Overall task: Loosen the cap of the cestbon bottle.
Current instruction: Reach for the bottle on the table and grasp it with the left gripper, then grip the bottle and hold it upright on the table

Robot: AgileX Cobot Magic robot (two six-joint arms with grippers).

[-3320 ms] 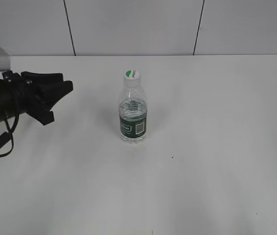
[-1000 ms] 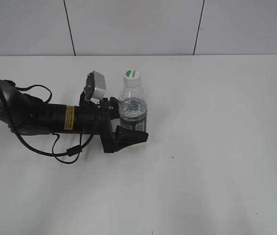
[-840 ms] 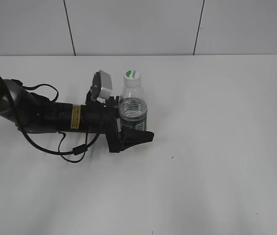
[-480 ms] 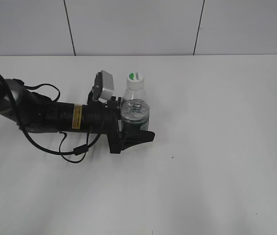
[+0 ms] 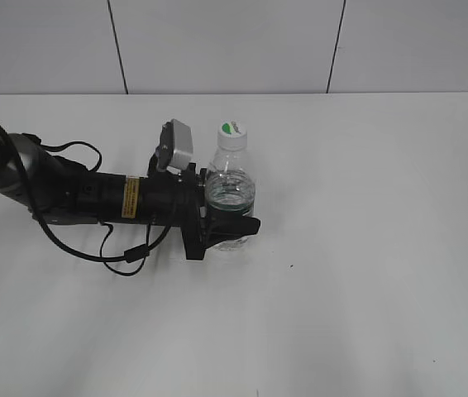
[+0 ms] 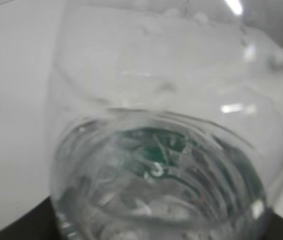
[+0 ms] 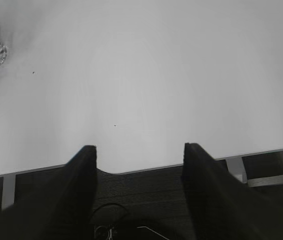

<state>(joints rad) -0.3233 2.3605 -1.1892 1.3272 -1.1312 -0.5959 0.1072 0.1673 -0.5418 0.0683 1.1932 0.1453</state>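
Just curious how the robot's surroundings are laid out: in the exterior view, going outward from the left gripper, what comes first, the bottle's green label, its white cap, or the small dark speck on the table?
From the left gripper:
1. Green label, between its fingers.
2. White cap, directly above.
3. Dark speck, farther right on the table.

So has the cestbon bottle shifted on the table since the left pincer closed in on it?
Yes. The cestbon bottle has slid slightly right, toward the dark wall seam behind, with the left pincer around its label band.
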